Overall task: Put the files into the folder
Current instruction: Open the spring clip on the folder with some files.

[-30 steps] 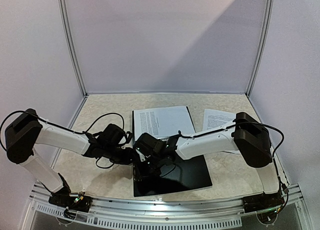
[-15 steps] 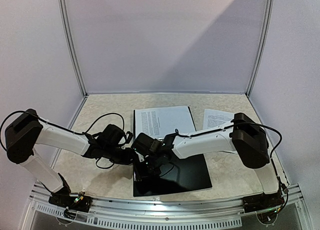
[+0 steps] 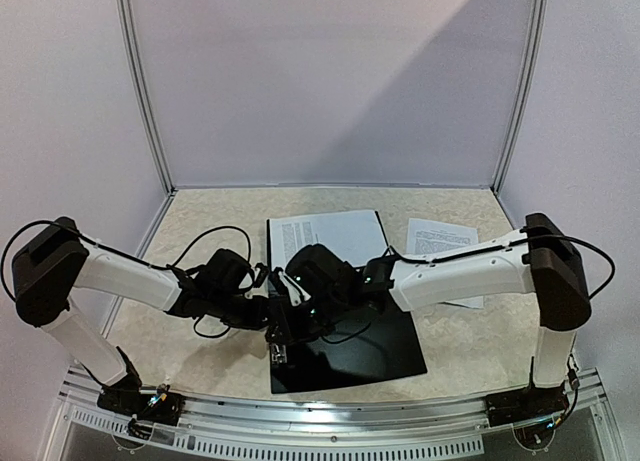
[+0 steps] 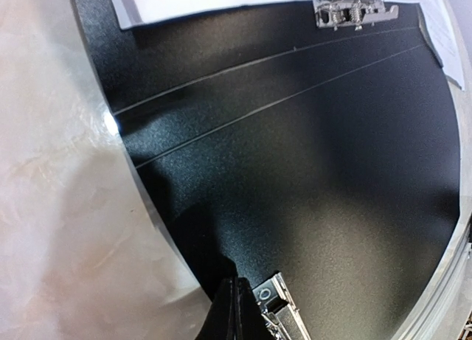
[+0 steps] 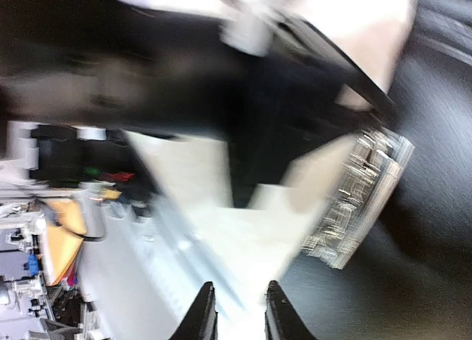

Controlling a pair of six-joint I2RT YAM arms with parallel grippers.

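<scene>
The folder (image 3: 375, 353) is opened; one sheet (image 3: 322, 233) is placed inside, a second sheet (image 3: 440, 236) is left outside. The left gripper (image 4: 236, 314) is clenched; the right gripper (image 5: 236, 308) is slightly parted, empty.

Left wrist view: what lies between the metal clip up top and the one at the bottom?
Only bare black folder, crossed by two thin lines, separates the top clip from the bottom clip; the left wrist view shows it.

Left arm (image 3: 120, 271), right arm (image 3: 460, 273): white tubular links, bulky black joint housings. Thin black cables (image 3: 205, 233) loop along each. Black base plates (image 3: 140, 401) at 7 and 5 o'clock. Left tool (image 4: 233, 303), right tool (image 5: 240, 296): slim black fingers.
</scene>
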